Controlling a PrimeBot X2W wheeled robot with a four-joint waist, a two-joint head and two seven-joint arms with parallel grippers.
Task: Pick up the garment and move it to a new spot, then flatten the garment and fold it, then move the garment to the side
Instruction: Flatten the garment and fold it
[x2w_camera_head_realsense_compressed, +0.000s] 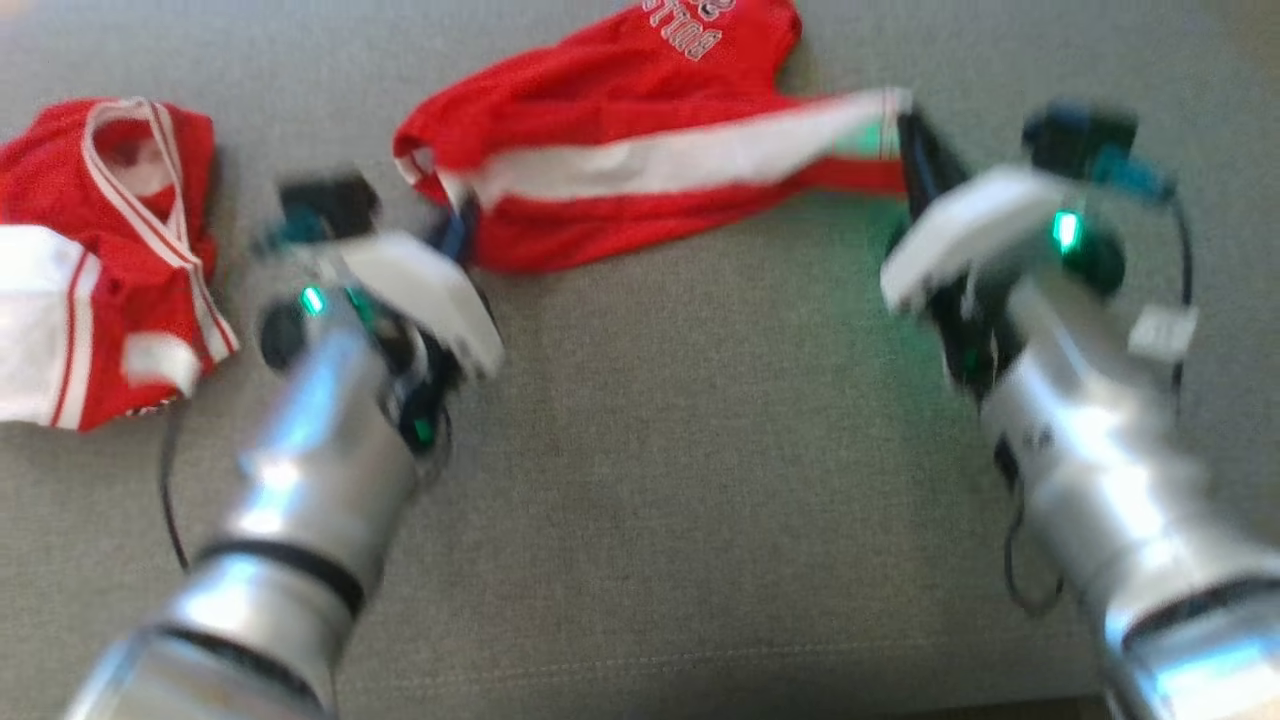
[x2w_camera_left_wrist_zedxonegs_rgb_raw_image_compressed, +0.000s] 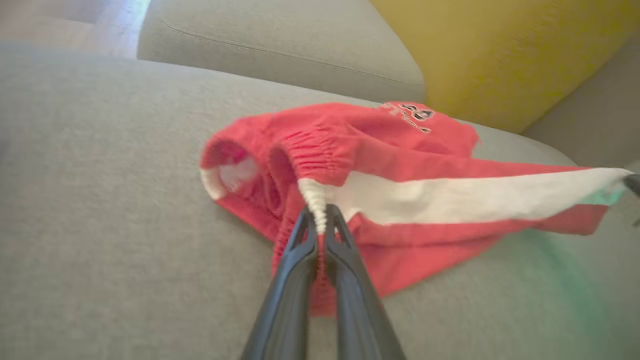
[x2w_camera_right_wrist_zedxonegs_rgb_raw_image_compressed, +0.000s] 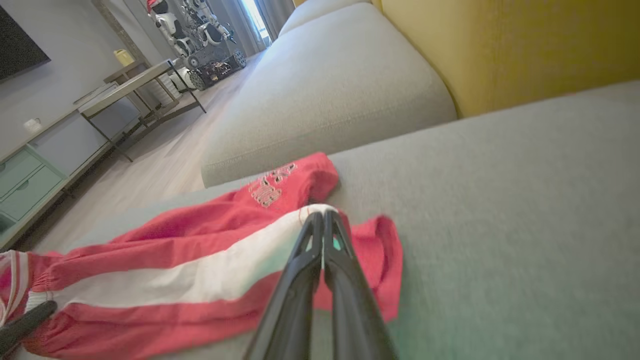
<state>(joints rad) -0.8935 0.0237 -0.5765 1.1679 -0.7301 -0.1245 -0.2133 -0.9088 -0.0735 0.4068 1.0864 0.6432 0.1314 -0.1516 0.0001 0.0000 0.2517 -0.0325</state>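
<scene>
Standing behind the robot, one sees both silver arms reaching out over the grey sofa seat (x2w_camera_head_realsense_compressed: 700, 450); nearest on the left side, the left gripper (x2w_camera_left_wrist_zedxonegs_rgb_raw_image_compressed: 320, 212) is pressed together on the gathered waistband (x2w_camera_left_wrist_zedxonegs_rgb_raw_image_compressed: 314, 192) of the garment (x2w_camera_head_realsense_compressed: 640, 150), a pair of red shorts; across from it, the right gripper (x2w_camera_right_wrist_zedxonegs_rgb_raw_image_compressed: 322, 217) is pinched shut on the hem end of the white stripe (x2w_camera_right_wrist_zedxonegs_rgb_raw_image_compressed: 200, 275); the cloth runs between the two, drawn long along that stripe, while the rest sags in folds onto the seat, the lettered leg bunched on the far side; the garment lies about the middle of the seat, toward its back.

To my eye this is the flattening step, the shorts set down and held at both ends; folding is not yet begun; the next move calls for the grippers to pull evenly apart and low, so the creases go out without the waistband slipping free, then to let both ends down flat.

Off to the left lies a red and white jersey (x2w_camera_head_realsense_compressed: 100, 260), well apart; beyond, a yellow cushion (x2w_camera_left_wrist_zedxonegs_rgb_raw_image_compressed: 500, 50) leans at the sofa's back.
</scene>
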